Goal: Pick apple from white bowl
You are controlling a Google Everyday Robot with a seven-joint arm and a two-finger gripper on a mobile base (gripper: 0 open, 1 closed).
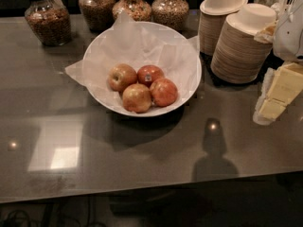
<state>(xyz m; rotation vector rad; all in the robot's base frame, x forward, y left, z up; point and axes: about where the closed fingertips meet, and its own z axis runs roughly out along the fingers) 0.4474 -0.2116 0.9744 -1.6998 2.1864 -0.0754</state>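
The white bowl [187, 56], wide and shallow with a crinkled white paper lining, sits on the dark counter at centre. Several apples lie in it. The red-orange apple [164, 91] is at the front right. A darker red apple with a small sticker [149, 74] is behind it. Two yellower apples [122, 76] [137, 98] lie to its left. My gripper [279, 91], pale yellow below a white arm, hangs at the right edge of the view, well to the right of the bowl and apart from it.
Two stacks of beige paper bowls [239, 46] stand between the gripper and the white bowl at the back right. Several glass jars of grains [47, 20] line the back edge. The counter's front edge [142, 190] runs across the bottom.
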